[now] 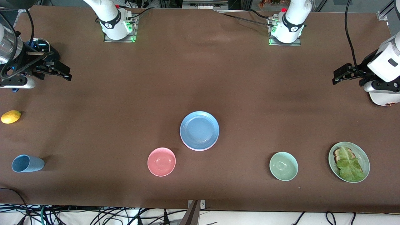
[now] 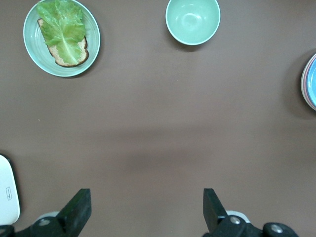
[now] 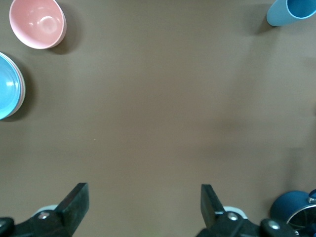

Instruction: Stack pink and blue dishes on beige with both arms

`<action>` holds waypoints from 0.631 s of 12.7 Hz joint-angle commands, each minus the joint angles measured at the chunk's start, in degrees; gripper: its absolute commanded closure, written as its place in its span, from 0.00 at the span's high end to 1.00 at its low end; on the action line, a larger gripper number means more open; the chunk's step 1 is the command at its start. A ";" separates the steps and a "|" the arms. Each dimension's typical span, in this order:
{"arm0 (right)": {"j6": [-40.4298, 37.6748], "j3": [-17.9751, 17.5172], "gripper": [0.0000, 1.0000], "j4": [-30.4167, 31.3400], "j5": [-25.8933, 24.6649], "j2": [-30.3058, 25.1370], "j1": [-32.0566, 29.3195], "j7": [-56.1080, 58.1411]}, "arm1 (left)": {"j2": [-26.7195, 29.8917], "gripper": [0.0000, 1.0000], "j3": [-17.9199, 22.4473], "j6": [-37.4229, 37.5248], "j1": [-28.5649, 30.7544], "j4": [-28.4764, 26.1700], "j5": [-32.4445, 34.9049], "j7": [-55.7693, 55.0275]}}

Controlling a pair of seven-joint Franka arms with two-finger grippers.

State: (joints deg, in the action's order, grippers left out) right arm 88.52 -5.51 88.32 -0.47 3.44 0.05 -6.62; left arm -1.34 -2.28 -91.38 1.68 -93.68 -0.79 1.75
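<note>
Blue plate [image 1: 199, 130] tops the stack mid-table; a pink rim under it shows in the left wrist view, the beige one can't be made out. Left gripper [image 1: 339, 76] hangs with fingers spread over bare cloth at the left arm's end, holding nothing. Right gripper [image 1: 64, 72] likewise, spread and empty at the right arm's end. Pink bowl [image 1: 161, 161] sits just beside the stack, nearer the camera; green bowl [image 1: 283, 166], lettuce plate [image 1: 349, 161], cup [image 1: 27, 163], lemon [image 1: 11, 116] well apart.
</note>
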 commanded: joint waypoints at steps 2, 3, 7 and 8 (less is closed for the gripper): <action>0.16 -2.84 1.00 0.27 -1.20 -0.72 -1.81 0.21 | 0.29 1.00 0.26 -0.55 0.08 0.16 1.41 0.62; 0.16 -2.66 1.00 0.18 -0.85 -0.11 -1.99 0.47 | 0.29 1.00 0.43 -0.64 0.43 0.16 1.41 0.97; -1.15 -2.40 1.00 -0.34 -1.11 0.25 -2.25 0.65 | 0.29 1.00 0.43 -0.55 0.43 0.16 1.50 0.98; -1.50 -2.40 1.00 -1.04 -1.29 0.34 -2.16 0.56 | 0.29 1.00 0.43 -0.55 0.43 0.16 1.41 1.06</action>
State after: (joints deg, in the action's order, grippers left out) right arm 88.35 -7.11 88.38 -0.82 3.81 -1.15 -6.62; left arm -1.34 -1.67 -91.76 2.11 -93.67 -0.79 1.74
